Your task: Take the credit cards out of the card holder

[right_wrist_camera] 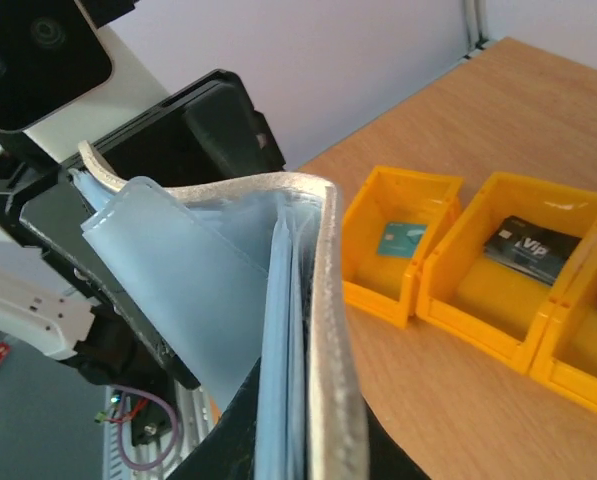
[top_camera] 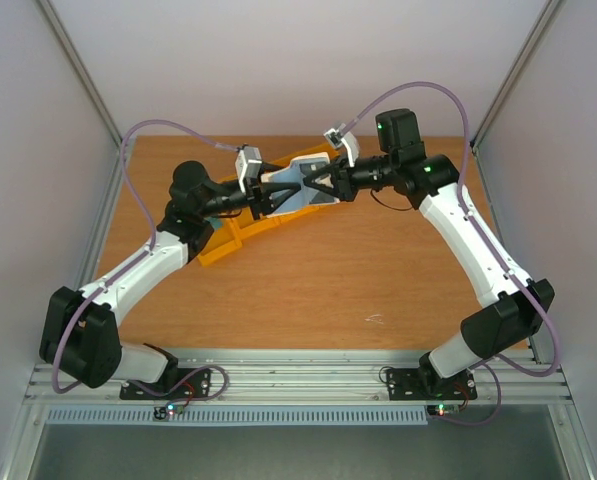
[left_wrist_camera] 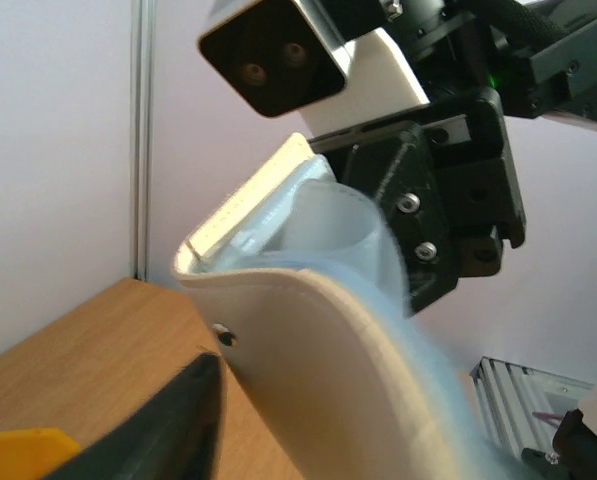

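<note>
Wooden table (top_camera: 378, 270), white walls. Toward 12 o'clock, above the yellow bins (top_camera: 226, 245), the right gripper (top_camera: 326, 187) pinches the card holder (top_camera: 296, 183), which is folded open in the air. Left gripper (top_camera: 276, 192), at its 9 o'clock, has its jaws apart. Teal card (right_wrist_camera: 402, 238) and dark card (right_wrist_camera: 528, 248) lie in separate bins.

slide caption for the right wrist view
The right gripper clamps the card holder; yellow bins beyond hold a teal card and a black card.
</note>
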Controlling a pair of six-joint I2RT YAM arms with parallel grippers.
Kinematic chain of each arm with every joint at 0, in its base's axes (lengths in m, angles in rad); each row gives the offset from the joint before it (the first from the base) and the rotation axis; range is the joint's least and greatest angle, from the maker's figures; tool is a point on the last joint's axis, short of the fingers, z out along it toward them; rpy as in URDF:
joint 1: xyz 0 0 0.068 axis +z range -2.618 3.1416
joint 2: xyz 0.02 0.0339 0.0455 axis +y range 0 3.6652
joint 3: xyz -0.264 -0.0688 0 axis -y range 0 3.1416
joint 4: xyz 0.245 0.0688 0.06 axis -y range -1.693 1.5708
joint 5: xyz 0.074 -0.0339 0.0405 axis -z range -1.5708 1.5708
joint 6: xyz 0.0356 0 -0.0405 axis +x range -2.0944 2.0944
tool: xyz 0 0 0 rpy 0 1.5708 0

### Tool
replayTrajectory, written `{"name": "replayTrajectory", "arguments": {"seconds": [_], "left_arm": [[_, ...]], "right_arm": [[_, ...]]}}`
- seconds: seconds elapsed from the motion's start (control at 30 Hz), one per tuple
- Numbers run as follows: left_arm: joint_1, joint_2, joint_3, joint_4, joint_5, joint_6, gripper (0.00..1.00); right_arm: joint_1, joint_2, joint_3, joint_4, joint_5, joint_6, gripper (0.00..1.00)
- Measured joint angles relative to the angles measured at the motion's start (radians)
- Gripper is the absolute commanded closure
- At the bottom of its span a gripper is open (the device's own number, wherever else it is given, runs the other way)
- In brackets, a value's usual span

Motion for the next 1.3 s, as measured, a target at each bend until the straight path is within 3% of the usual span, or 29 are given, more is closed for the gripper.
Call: {"name": "replayTrajectory", "arguments": {"seconds": [0.1,0.3,0.5,0.87,1.03,1.3], "left_arm": [[-0.004,-0.001,-0.001,-0.013,-0.018,-0.005,0.99],[-0.005,-0.007,-0.006,-0.021,-0.025,-0.01,1.0],[-0.004,-0.01,-0.008,-0.023,-0.058,-0.002,1.0],[-0.002,-0.023,-0.024,-0.01,-0.04,0.039,1.0],[0.001,-0.023,-0.035,-0.008,-0.018,0.056,1.0],[0.001,-0.024,-0.037,-0.005,-0.01,0.061,1.0]], "right_arm": [[-0.003,0.0,0.005,-0.005,0.025,-0.023,0.99],[-0.009,0.0,0.007,-0.009,0.027,-0.038,0.95],[-0.013,-0.001,0.008,-0.029,0.01,-0.055,0.67],[-0.124,-0.013,0.005,-0.054,-0.147,-0.032,0.59],[-0.135,-0.018,0.0,-0.035,-0.187,0.002,0.76],[-0.142,-0.018,-0.003,-0.022,-0.212,0.04,0.94]]}}
